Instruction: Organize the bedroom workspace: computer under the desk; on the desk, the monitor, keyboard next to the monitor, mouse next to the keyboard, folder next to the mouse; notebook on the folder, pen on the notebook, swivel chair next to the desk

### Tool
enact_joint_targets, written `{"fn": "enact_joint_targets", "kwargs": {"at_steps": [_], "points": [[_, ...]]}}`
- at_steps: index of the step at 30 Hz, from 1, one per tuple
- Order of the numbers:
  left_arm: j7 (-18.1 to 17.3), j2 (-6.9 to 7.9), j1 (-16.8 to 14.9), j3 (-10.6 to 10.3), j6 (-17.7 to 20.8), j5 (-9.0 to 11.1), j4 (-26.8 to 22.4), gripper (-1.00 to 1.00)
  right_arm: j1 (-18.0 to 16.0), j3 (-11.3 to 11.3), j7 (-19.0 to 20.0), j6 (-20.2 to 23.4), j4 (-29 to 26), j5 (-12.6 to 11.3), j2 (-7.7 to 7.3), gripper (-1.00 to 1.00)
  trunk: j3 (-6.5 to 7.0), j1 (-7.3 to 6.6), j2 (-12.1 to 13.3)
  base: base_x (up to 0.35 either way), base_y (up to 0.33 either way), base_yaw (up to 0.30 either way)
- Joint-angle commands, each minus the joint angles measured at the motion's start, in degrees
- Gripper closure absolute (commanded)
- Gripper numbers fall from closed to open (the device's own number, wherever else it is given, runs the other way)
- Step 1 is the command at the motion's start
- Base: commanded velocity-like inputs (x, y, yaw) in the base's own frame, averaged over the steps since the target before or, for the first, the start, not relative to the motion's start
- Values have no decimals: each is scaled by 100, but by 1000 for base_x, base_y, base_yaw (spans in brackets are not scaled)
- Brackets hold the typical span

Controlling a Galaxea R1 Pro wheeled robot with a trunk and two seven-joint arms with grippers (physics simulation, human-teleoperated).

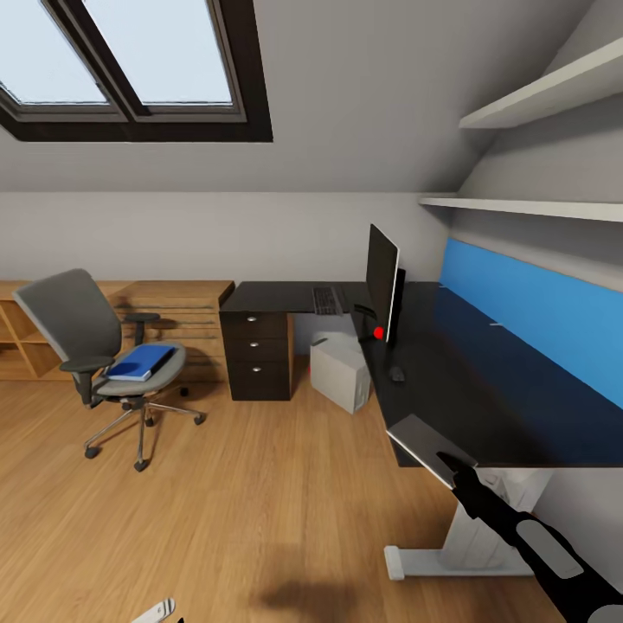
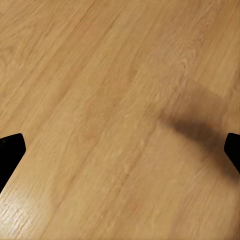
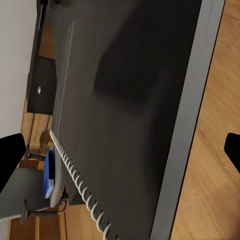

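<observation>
The right gripper is wide open around a flat grey spiral-bound notebook, wire coils along one edge, over the matte black desk. Far beyond its jaws, the blue folder lies on the swivel chair. The left gripper, fingertips wide apart, faces woodgrain floor

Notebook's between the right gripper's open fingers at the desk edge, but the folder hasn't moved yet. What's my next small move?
Probably leave the notebook at the desk edge and roll toward the swivel chair: the blue folder lies on its seat, and it must reach the desk beside the mouse first.
</observation>
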Motion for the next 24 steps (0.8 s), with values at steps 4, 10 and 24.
{"fn": "enact_joint_targets", "kwargs": {"at_steps": [4,10,24], "points": [[8,1,-3,-13,-17,57,2,-100,-5,28,13,4,4,-44,-7,-100,-6,0,-3,15,0,0],[8,1,-3,-13,-17,57,2,-100,-5,28,13,3,4,-47,-7,-100,-6,0,-3,5,0,0],[11,1,-3,-13,-17,57,2,-100,-5,36,7,9,4,-50,-7,100,-6,0,-3,0,0,0]]}}
